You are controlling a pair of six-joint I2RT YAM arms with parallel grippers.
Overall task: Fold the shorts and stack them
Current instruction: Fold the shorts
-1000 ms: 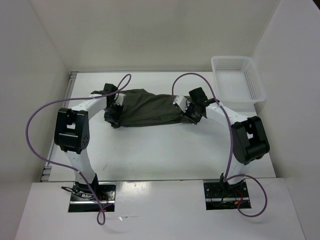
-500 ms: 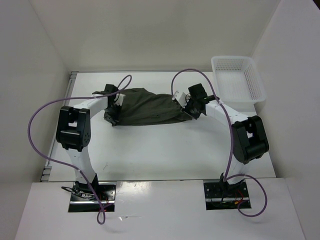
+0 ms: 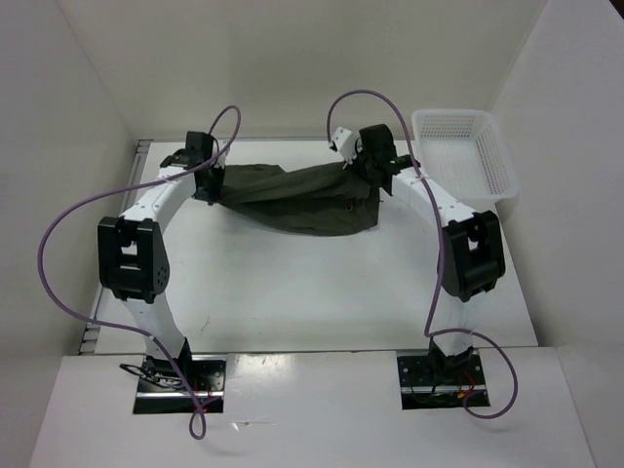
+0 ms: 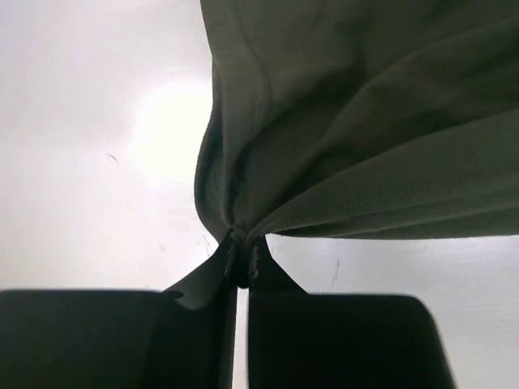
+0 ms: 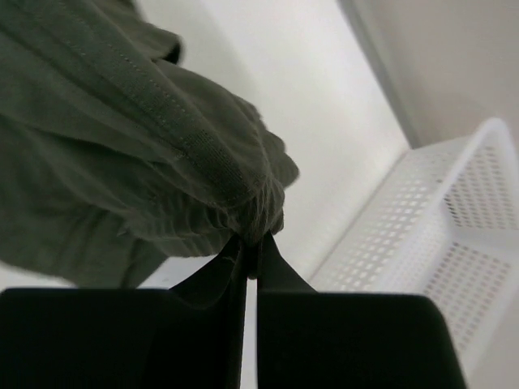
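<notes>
The dark olive-green shorts hang stretched between my two grippers over the far half of the table. My left gripper is shut on the left end of the cloth; in the left wrist view the shorts bunch into the closed tips of that gripper. My right gripper is shut on the right end; in the right wrist view the gathered waistband of the shorts is pinched in that gripper. The lower edge of the shorts sags toward the table.
A white plastic mesh basket stands at the far right corner, also in the right wrist view. White walls close in the table at the back and both sides. Purple cables loop above both arms.
Both grippers have moved away from me and upward with the shorts. The cloth has lifted off the table and spread out between them.
</notes>
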